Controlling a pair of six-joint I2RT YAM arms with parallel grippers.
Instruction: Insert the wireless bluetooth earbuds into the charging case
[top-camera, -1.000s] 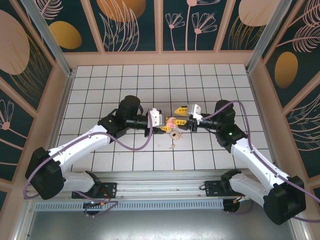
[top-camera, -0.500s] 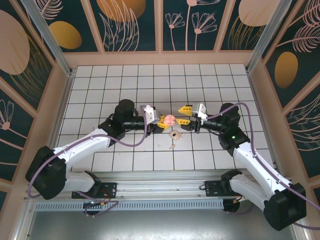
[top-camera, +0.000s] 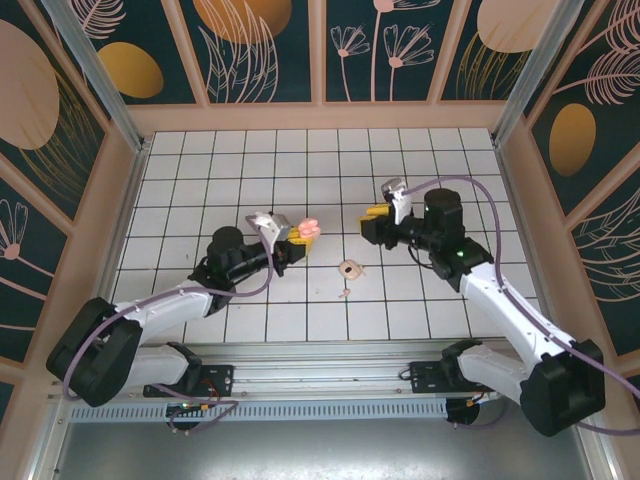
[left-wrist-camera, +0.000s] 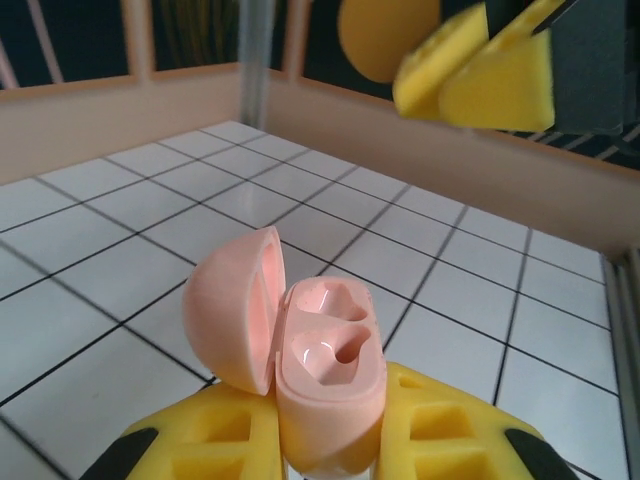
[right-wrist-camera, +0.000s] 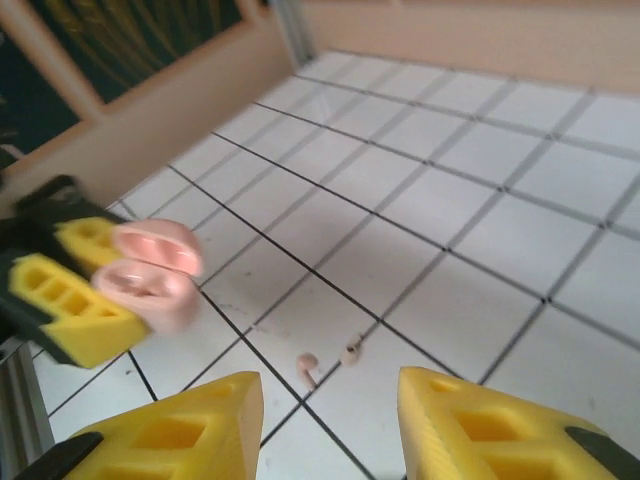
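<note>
In the right wrist view, the right jaws stood apart with nothing between them. Just past their gap, the two earbuds (right-wrist-camera: 307, 366) lay close together on the white-tiled counter (right-wrist-camera: 560, 150), near a crossing of grid lines and clear of both tips. Farther off and to the left of that gap, the left jaws were clamped on the case (right-wrist-camera: 152, 284), well apart from the earbuds and raised off the tiles.

In the left wrist view, the case (left-wrist-camera: 328, 372) sat upright between the left jaws, gripped by its lower half. Its lid hung open to the left, and the two wells inside were bare. Beyond it, up and to the right, the yellow tips of the right jaws hung blurred in the air.

From above, the case (top-camera: 308, 229) stuck out past the tips of the left jaws toward the right jaws, with a gap between them. A pale ring with a dark centre (top-camera: 349, 268) lay on the counter, below that gap.
</note>
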